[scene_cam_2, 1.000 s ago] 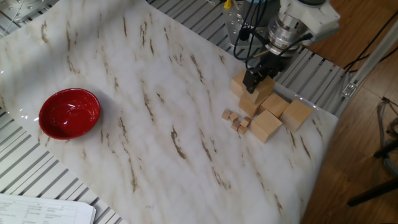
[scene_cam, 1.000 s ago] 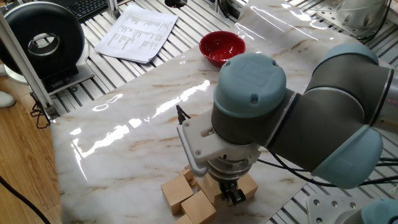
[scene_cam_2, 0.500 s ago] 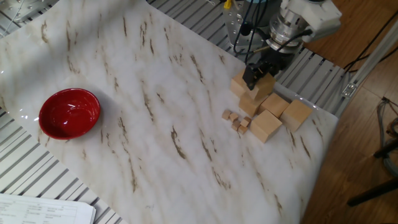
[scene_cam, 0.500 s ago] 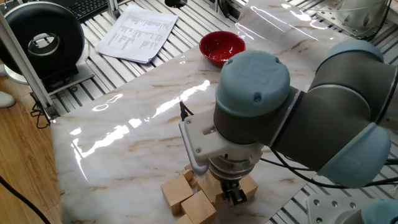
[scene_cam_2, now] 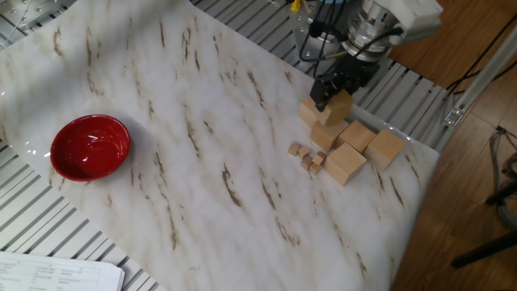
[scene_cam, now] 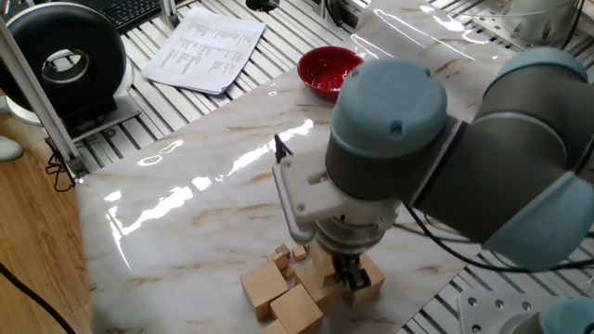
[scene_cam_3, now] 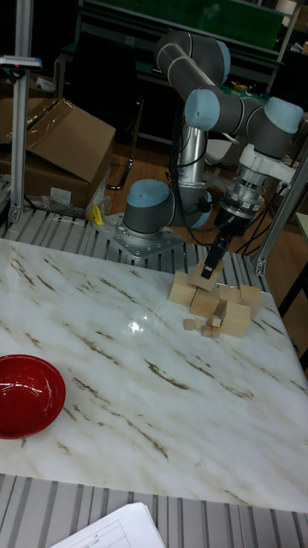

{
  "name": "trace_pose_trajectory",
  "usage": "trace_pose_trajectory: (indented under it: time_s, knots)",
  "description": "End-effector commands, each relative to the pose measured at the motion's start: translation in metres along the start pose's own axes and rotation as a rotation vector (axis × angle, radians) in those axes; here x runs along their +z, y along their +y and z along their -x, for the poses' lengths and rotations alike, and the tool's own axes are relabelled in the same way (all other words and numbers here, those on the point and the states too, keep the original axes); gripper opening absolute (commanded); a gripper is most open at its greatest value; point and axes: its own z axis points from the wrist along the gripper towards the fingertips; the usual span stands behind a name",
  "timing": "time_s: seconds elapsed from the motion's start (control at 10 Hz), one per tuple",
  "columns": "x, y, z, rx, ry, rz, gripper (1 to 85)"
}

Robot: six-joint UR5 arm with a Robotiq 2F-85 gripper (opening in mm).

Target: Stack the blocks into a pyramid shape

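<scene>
Hand (scene_cam_2: 334,90): closed on one block (scene_cam_2: 338,108), held tilted just above the pile
Blocks (scene_cam_2: 349,151): clustered at the counter (scene_cam_2: 202,162) corner near the arm's base
Tiny cubes (scene_cam_2: 308,156): just beside the pile
Red bowl (scene_cam_2: 90,146): well apart, near the opposite edge

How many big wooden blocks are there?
6 big tan wooden cubes: one in the gripper, one beside it, one below, three nearer the edge. More may be hidden.
</scene>
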Motion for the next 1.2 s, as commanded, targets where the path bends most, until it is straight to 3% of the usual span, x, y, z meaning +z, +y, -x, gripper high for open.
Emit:
trace_pose_trajectory:
  time_s: [0.0,0.3,0.6,0.7,1.1]
  knots:
    - [-0.015,-0.022,-0.014,0.004,0.039,-0.014,19.0]
    - [-0.010,-0.039,-0.023,0.010,0.036,-0.021,16.3]
    - [-0.010,-0.062,-0.024,0.001,0.007,-0.044,11.3]
    - [-0.011,-0.070,-0.030,-0.009,0.026,-0.051,10.3]
    - [-0.008,-0.080,-0.024,0.006,0.022,-0.054,6.3]
